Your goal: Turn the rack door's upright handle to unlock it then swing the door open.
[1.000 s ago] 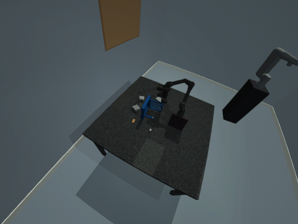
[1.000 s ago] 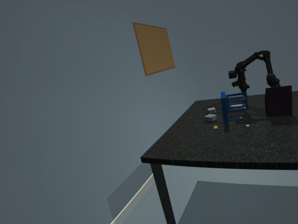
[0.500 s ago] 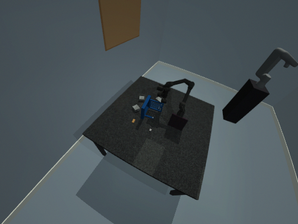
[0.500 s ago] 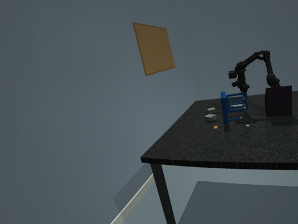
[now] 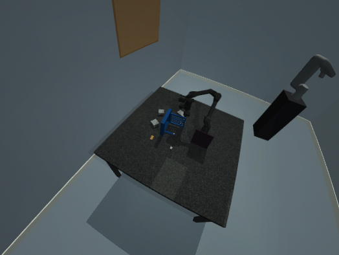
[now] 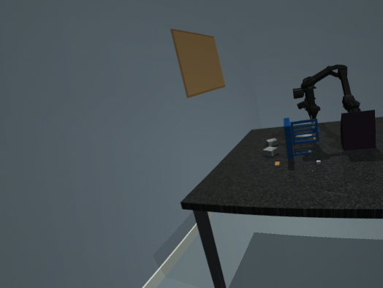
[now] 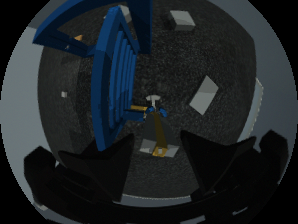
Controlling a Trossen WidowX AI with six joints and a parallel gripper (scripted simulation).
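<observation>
The blue rack frame [image 5: 164, 124] [image 6: 288, 139] [image 7: 145, 30] stands upright on the table. Its slatted blue door [image 6: 316, 131] [image 7: 100, 90] is swung out, at roughly a right angle to the frame. The handle [image 7: 159, 127], a gold strip on a grey body, stands past the door's free edge in the wrist view. My gripper [image 6: 313, 117] [image 7: 157, 135] is open, with one dark finger on each side of the handle and a gap visible on both sides. The gripper is upright, pointing down at the door's free end. The handle's turn angle is hard to tell.
White blocks [image 5: 161, 111] [image 5: 154, 123] [image 7: 204, 95] lie behind and beside the rack. An orange piece [image 5: 151, 137] [image 6: 277, 164] and a small white cube [image 5: 171, 147] [image 6: 318, 161] lie in front. A dark panel [image 5: 202, 139] [image 6: 358, 129] stands near the arm's base.
</observation>
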